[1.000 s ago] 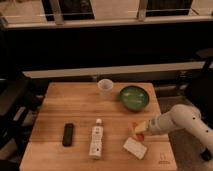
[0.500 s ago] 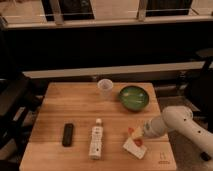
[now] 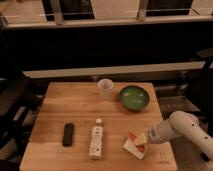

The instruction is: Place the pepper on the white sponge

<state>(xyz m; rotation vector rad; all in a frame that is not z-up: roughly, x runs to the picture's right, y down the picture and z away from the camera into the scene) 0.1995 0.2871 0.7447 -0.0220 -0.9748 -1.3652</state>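
The pepper, small, orange-red and yellowish, lies over the white sponge near the table's front right. The sponge is a flat white block, partly covered by the pepper. My gripper comes in from the right on a white arm and sits right at the pepper, low over the sponge.
A green bowl and a clear cup stand at the back of the wooden table. A white labelled bottle lies at front centre. A black rectangular device lies at front left. The table's right edge is close to the arm.
My gripper has moved forward and down with the pepper, from beside the sponge to right over it.
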